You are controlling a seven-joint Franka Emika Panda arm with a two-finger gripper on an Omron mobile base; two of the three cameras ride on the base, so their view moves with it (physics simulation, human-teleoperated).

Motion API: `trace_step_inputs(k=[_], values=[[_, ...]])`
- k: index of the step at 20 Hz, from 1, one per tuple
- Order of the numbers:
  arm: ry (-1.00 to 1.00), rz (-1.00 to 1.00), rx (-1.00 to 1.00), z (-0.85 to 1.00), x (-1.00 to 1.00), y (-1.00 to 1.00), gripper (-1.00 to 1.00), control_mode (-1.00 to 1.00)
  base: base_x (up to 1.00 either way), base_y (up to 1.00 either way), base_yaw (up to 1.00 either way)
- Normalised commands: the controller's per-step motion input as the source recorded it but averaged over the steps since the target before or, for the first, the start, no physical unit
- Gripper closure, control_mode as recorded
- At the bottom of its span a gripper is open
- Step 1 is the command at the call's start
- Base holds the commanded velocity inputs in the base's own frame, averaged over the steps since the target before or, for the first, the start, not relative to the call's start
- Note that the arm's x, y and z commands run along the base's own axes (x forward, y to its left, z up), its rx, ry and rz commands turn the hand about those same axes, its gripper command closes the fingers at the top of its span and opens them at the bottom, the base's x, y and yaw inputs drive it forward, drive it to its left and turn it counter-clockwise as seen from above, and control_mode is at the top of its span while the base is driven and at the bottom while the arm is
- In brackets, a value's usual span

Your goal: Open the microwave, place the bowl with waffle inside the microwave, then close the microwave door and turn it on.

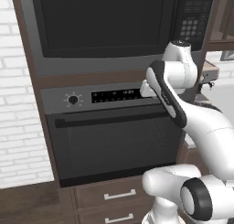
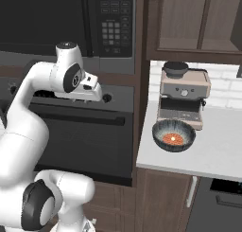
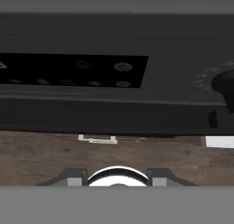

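The microwave door [image 1: 103,26] at upper frame is shut; the gripper [image 2: 97,94], jaw width unclear, should rise toward its handle squarely.

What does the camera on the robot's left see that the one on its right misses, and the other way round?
Left base view alone: two drawers below the oven and the white brick wall. Right base view alone: the bowl of orange-red food on the counter, sitting in front of the espresso machine. Both share the closed microwave with its keypad, the oven door and the white arm.
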Motion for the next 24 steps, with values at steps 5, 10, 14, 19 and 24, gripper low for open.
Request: trace_step_inputs(k=[5, 10, 14, 19, 24], values=[[-0.04, 0.00, 0.00, 0.00, -0.37, 0.00, -1.00, -1.00, 0.00, 0.00, 0.00], [0.00, 0.00, 0.00, -0.20, -0.55, 0.01, -1.00, -1.00, 0.00, 0.00, 0.00], [0.00, 0.00, 0.00, -0.31, -0.46, 0.01, -1.00, -1.00, 0.00, 0.00, 0.00], [0.00, 0.00, 0.00, -0.37, -0.36, 0.00, -1.00, -1.00, 0.00, 0.00, 0.00], [-0.01, 0.00, 0.00, -0.11, -0.24, 0.00, -1.00, 1.00, -0.06, 0.00, 0.00]])
